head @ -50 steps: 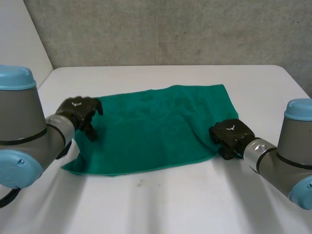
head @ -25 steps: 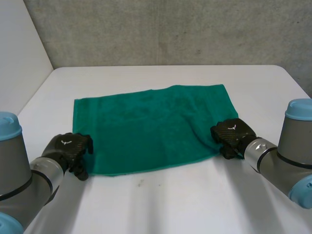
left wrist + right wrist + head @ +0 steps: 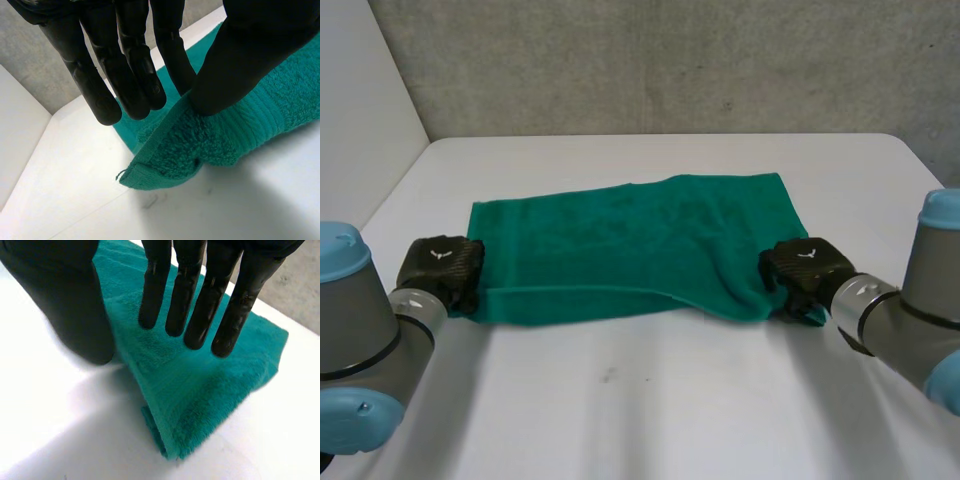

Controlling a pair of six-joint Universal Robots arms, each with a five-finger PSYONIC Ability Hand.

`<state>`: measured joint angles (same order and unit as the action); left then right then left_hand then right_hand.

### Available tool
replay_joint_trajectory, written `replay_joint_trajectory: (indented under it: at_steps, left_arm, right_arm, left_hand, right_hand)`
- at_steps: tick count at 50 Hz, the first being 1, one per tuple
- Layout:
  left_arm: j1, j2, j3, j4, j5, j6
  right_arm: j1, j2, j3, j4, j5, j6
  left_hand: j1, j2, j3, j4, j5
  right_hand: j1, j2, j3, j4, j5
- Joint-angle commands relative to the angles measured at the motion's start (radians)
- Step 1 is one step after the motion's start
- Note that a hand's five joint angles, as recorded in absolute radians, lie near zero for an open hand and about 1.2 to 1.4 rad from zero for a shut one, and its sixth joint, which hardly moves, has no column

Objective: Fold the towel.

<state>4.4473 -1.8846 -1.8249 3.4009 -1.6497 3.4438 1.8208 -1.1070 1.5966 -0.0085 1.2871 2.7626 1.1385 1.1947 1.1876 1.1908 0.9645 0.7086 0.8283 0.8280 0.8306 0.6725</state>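
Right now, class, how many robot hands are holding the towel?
1: the left hand pinches the towel at its near left corner.

White table (image 3: 650, 420), green towel (image 3: 640, 240) lying on it, near edge seemingly lifted

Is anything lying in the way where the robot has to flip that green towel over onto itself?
Nothing visible stands in the way. The left hand pinches a near corner of the towel, and its far half lies flat with nothing resting on it.
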Motion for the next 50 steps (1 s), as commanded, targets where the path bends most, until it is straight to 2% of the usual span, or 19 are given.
replay_joint_trajectory:
  at_steps: [1, 3, 4, 8, 19, 28, 37, 41, 44, 46, 50]
  left_arm:
    - [0.003, 0.016, -0.007, -0.006, 0.001, 0.000]
    - [0.004, 0.024, -0.007, -0.009, 0.001, 0.000]
    - [0.004, 0.028, -0.007, -0.011, 0.001, 0.000]
    - [0.009, 0.041, -0.001, -0.012, 0.001, 0.000]
    - [0.009, 0.048, 0.004, -0.012, 0.007, -0.002]
    - [0.010, 0.051, 0.006, -0.011, 0.007, -0.005]
    - [0.015, 0.051, 0.010, -0.011, 0.007, -0.006]
    - [0.024, 0.051, 0.010, -0.011, 0.007, -0.008]
    - [0.026, 0.056, 0.010, -0.012, 0.007, -0.006]
    - [0.026, 0.061, 0.010, -0.011, 0.007, -0.008]
    - [0.030, 0.065, 0.010, -0.012, 0.007, -0.008]
  right_arm:
    - [-0.089, -0.050, -0.027, 0.107, -0.028, 0.127]
    - [-0.112, -0.063, -0.021, 0.113, -0.045, 0.144]
    - [-0.165, -0.091, 0.012, 0.113, -0.070, 0.155]
    - [-0.207, -0.126, 0.083, 0.091, -0.083, 0.144]
    - [-0.213, -0.129, 0.206, -0.060, -0.088, 0.141]
    - [-0.207, 0.001, 0.160, -0.133, -0.083, 0.144]
    - [-0.184, 0.050, 0.088, -0.139, -0.078, 0.155]
    - [-0.158, 0.104, 0.039, -0.139, -0.071, 0.160]
    - [-0.149, 0.113, 0.014, -0.140, -0.069, 0.160]
    - [-0.141, 0.116, -0.006, -0.140, -0.068, 0.161]
    - [-0.115, 0.140, -0.044, -0.140, -0.052, 0.173]
  left_hand:
    - [0.258, 0.202, 0.209, 0.205, 0.257]
    - [0.258, 0.202, 0.209, 0.205, 0.257]
    - [0.258, 0.202, 0.209, 0.205, 0.257]
    - [0.258, 0.202, 0.209, 0.205, 0.257]
    - [0.258, 0.202, 0.209, 0.205, 0.257]
    - [0.258, 0.202, 0.209, 0.205, 0.257]
    - [0.258, 0.202, 0.209, 0.205, 0.257]
    - [0.258, 0.202, 0.209, 0.205, 0.257]
    - [0.258, 0.202, 0.209, 0.205, 0.257]
    - [0.258, 0.202, 0.209, 0.205, 0.257]
    - [0.258, 0.202, 0.209, 0.205, 0.257]
  right_hand:
    - [-0.174, -0.294, -0.294, -0.296, -0.313]
    - [-0.183, -0.303, -0.303, -0.305, -0.322]
    - [-0.189, -0.309, -0.308, -0.311, -0.327]
    - [-0.189, -0.309, -0.308, -0.311, -0.328]
    - [-0.128, -0.247, -0.247, -0.250, -0.266]
    - [-0.028, -0.147, -0.147, -0.150, -0.166]
    - [0.046, -0.074, -0.074, -0.076, -0.093]
    - [0.148, 0.029, 0.029, 0.026, 0.010]
    - [0.415, 0.295, 0.295, 0.293, 0.276]
    - [0.686, 0.566, 0.567, 0.564, 0.548]
    - [0.688, 0.568, 0.568, 0.566, 0.549]
